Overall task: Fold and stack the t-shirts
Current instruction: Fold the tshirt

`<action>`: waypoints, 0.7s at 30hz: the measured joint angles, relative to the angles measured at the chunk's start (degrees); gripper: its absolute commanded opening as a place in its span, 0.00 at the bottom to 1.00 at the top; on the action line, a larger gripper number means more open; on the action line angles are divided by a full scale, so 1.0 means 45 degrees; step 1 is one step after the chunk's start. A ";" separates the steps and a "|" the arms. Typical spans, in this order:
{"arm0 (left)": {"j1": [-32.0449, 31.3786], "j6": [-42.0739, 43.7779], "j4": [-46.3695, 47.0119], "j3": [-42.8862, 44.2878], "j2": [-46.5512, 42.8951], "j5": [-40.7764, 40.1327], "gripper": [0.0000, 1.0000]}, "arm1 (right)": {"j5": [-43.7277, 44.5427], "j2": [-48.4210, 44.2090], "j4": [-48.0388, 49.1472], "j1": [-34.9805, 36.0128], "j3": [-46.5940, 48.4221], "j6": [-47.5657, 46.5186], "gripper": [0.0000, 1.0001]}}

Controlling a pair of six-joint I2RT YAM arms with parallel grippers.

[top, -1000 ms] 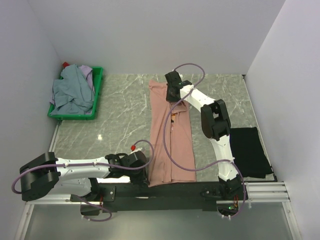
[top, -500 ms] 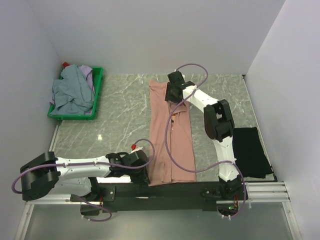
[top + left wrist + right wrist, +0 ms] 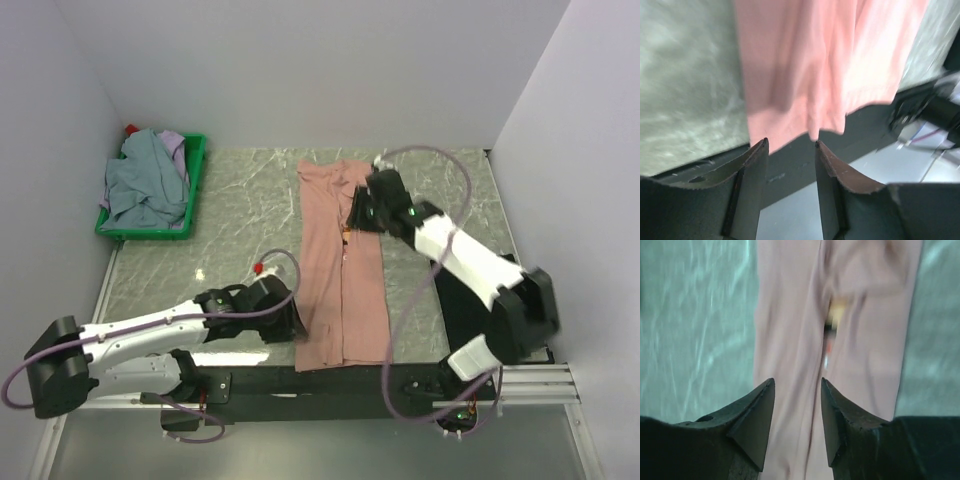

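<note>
A salmon-pink t-shirt (image 3: 340,260) lies folded into a long strip down the middle of the table, its two side flaps meeting along a seam where a bit of the chest print (image 3: 830,330) shows. My left gripper (image 3: 292,325) sits at the shirt's near left corner, open, with the hem (image 3: 790,125) just beyond its fingertips and nothing between them. My right gripper (image 3: 362,208) hovers over the shirt's upper half, open and empty. A black t-shirt (image 3: 505,300) lies folded at the right, partly hidden by the right arm.
A green crate (image 3: 195,190) at the back left holds a heap of grey-blue (image 3: 140,185) and lavender (image 3: 175,145) shirts. White walls close in the table on three sides. The black mounting rail (image 3: 330,380) runs along the near edge.
Both grippers opened and let go of the pink shirt. The right arm swung from the collar end toward the shirt's middle, its elbow dropping to the right. The left gripper rose slightly.
</note>
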 measured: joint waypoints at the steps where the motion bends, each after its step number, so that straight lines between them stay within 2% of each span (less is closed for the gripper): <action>1: 0.0374 0.0073 -0.0092 0.0000 -0.0204 -0.0034 0.48 | -0.0049 -0.0933 -0.0029 0.0311 -0.0981 0.0107 0.49; 6: 0.2837 0.1083 -0.0078 0.0039 -0.0384 0.0223 0.49 | 0.0151 -0.4211 -0.0155 0.2569 -0.4624 0.1039 0.45; 11: 0.5372 0.2535 0.0593 0.0996 0.1647 0.0835 0.53 | 0.0578 -0.6042 -0.0753 0.5484 -0.7198 0.2759 0.45; 12: 0.5620 0.2739 0.0821 0.1287 0.2157 0.0894 0.57 | 0.0690 -0.6188 -0.0918 0.5921 -0.7461 0.3094 0.45; 16: 0.6664 0.3609 0.1778 0.2968 0.4668 0.1122 0.59 | 0.1001 -0.6324 -0.1214 0.7514 -0.7878 0.4294 0.47; 21: 0.8068 0.4386 0.2817 0.5634 0.7815 0.1375 0.64 | 0.1326 -0.5848 -0.1185 0.8510 -0.7907 0.5226 0.47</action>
